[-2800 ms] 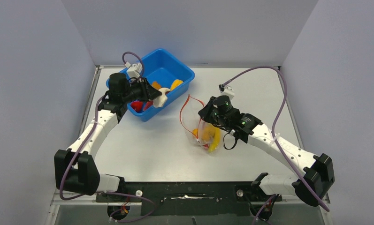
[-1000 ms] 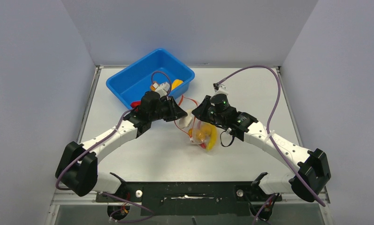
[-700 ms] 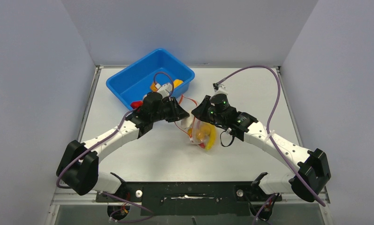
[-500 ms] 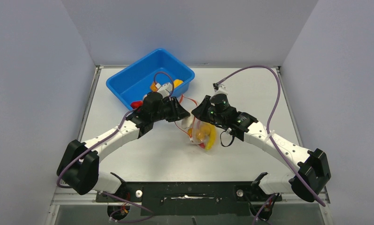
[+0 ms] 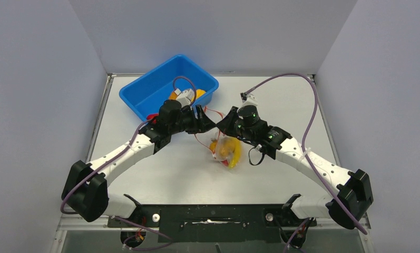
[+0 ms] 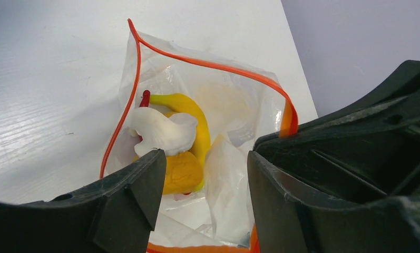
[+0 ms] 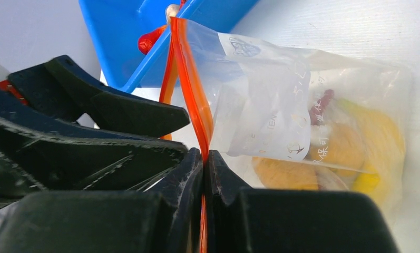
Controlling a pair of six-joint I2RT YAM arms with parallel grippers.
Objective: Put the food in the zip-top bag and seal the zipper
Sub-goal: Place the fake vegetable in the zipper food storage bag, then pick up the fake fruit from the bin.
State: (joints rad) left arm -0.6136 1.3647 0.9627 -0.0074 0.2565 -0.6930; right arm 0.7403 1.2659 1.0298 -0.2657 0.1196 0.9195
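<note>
Over the open bag [image 6: 234, 108] our left pincer [image 6: 205, 158] stands apart, empty, garlic [image 6: 160, 132] lying inside; our right pincer [image 7: 203, 155] clamps the zipper [image 7: 192, 97].

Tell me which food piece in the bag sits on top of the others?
The white garlic: it lies over the yellow banana and orange lump, the only pale piece in the zip-top bag.

So the pale grey table [image 5: 281, 100] just had a blue tub [image 5: 149, 89] sitting toward the upper left of frame and a floppy clear zip-top bag [image 5: 224, 150] lying around the middle.
</note>
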